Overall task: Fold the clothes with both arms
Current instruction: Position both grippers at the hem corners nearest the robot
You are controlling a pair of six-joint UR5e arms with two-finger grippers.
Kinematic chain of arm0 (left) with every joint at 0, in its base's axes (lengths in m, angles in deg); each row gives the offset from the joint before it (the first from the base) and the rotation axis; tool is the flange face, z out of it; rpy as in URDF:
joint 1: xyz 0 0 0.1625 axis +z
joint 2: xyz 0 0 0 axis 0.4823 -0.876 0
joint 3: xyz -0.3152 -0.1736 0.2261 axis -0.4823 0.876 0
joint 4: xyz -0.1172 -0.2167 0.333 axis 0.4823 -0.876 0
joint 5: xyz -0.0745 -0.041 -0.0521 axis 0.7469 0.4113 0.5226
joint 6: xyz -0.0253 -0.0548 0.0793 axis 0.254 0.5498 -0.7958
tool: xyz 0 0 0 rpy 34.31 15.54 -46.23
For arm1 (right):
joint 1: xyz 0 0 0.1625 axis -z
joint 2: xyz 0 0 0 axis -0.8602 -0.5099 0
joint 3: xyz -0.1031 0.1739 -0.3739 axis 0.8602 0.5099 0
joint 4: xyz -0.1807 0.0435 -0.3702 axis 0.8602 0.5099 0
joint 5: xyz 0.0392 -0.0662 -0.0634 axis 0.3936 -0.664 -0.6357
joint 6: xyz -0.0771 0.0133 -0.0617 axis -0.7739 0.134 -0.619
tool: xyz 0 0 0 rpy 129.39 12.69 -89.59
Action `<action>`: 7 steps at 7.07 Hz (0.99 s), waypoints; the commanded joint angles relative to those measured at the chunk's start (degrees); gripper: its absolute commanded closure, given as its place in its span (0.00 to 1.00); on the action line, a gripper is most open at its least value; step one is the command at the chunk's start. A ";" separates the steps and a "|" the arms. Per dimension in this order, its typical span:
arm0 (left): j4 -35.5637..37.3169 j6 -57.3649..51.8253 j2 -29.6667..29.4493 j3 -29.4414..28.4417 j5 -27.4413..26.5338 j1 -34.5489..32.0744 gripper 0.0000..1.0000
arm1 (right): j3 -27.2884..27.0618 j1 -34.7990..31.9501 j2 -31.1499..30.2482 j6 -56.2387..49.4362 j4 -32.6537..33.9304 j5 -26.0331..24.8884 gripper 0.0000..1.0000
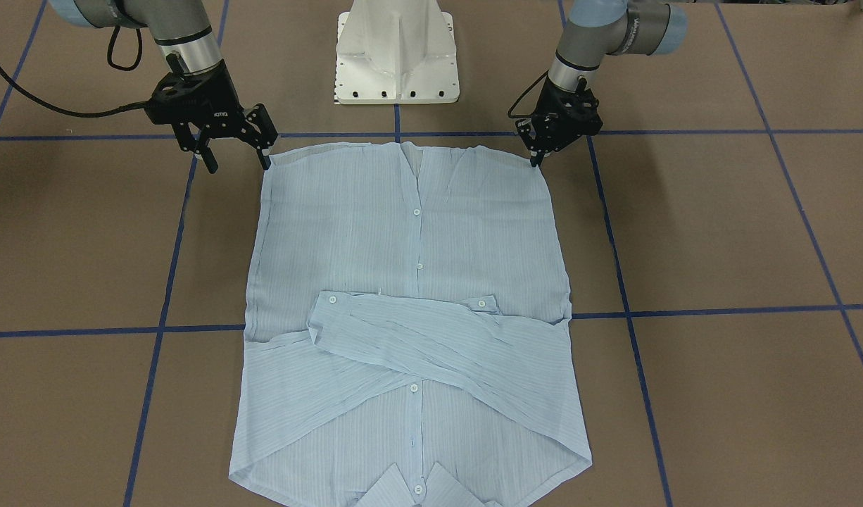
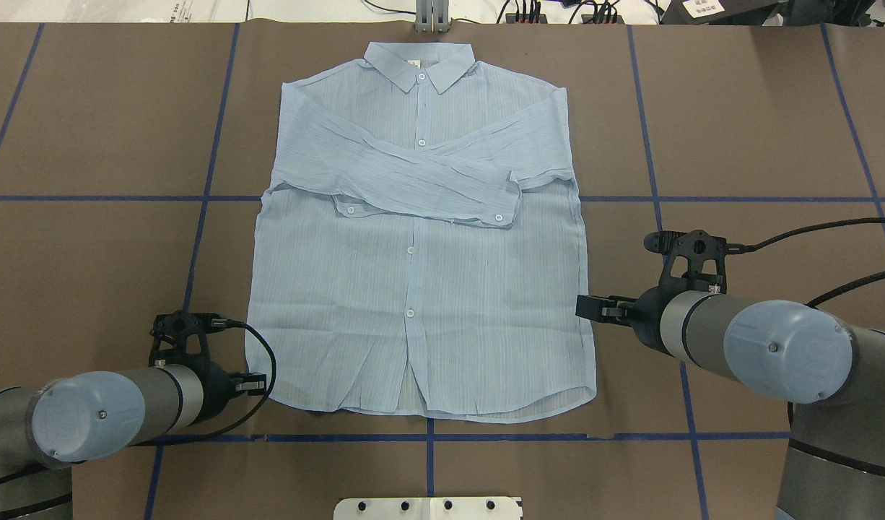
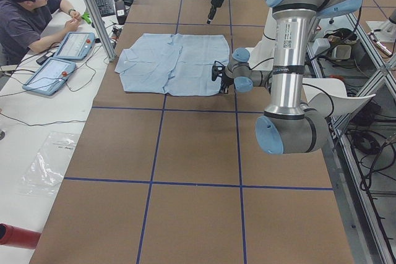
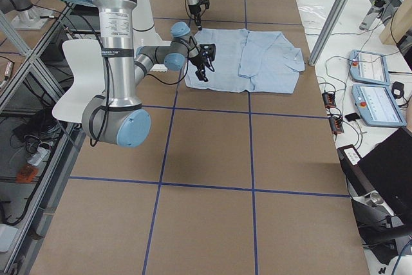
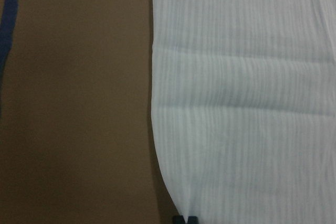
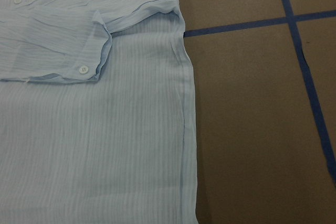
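The pale-blue striped shirt lies flat and buttoned on the brown table, with both sleeves crossed over the chest and the collar at the far end from the robot. My left gripper is down at the hem's corner. In the left wrist view its tips are pinched together on the shirt's edge. My right gripper stands open above the opposite side edge near the hem, with nothing between its fingers. The right wrist view shows that side edge and a sleeve cuff.
The white pedestal base stands just behind the hem. Blue tape lines cross the brown table. A person sits at a side bench with two tablets. Black cables trail from both wrists.
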 commanded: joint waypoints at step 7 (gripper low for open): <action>-0.42 0.56 -2.63 1.75 -6.08 -0.10 1.00 | 1.53 12.53 -4.95 10.82 -5.06 -12.45 0.35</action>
